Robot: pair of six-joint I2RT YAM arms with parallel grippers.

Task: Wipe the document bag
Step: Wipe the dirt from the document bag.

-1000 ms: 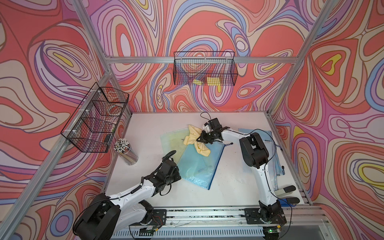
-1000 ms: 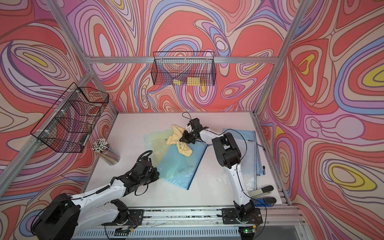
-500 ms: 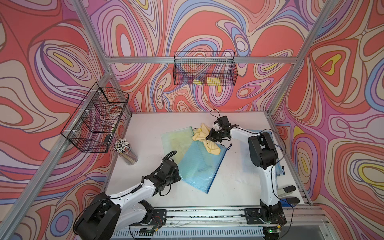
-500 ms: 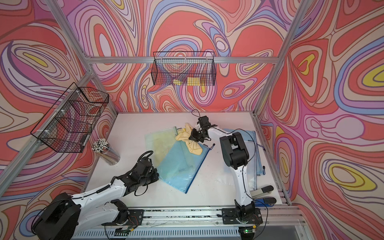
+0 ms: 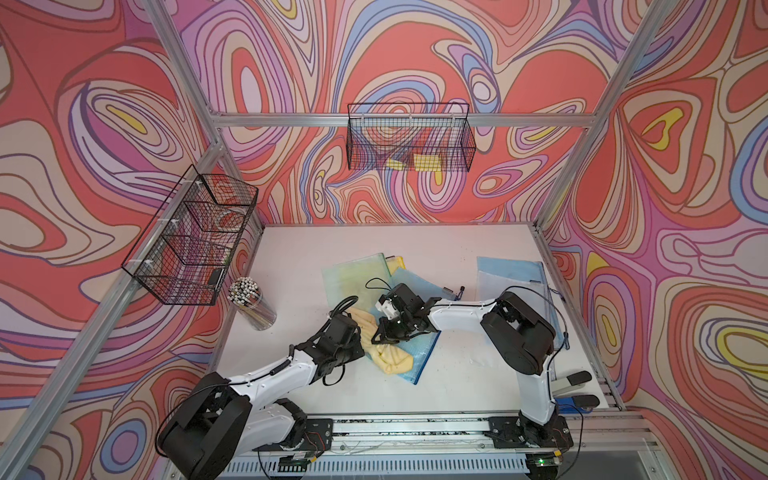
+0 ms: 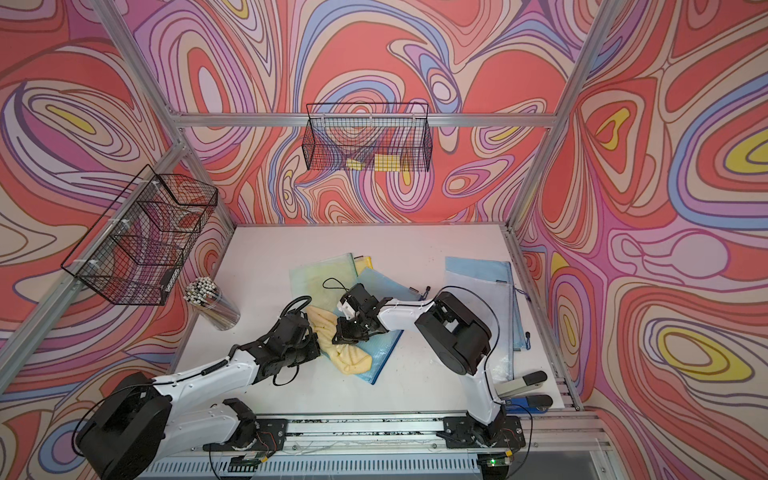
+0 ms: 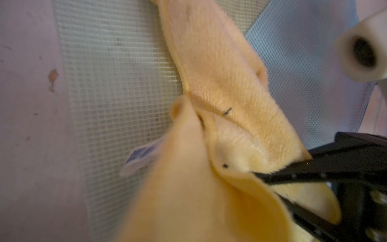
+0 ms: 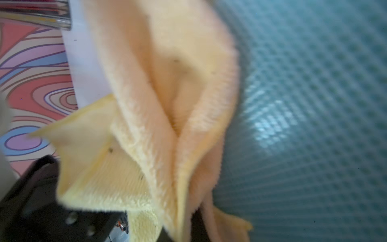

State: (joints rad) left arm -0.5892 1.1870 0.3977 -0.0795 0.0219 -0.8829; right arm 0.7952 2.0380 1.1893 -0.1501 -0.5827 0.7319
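The right gripper is clamped on the cloth, pressing it onto the blue bag, which lies mid table, partly over a green bag. The left gripper, jaws closed, sits just beside the cloth's other end; whether it grips anything I cannot tell.

blue mesh document bag — lies flat | yellow cloth — bunched across its near end

Both top views look steeply down on the whole table; both wrist cameras sit close to the cloth.
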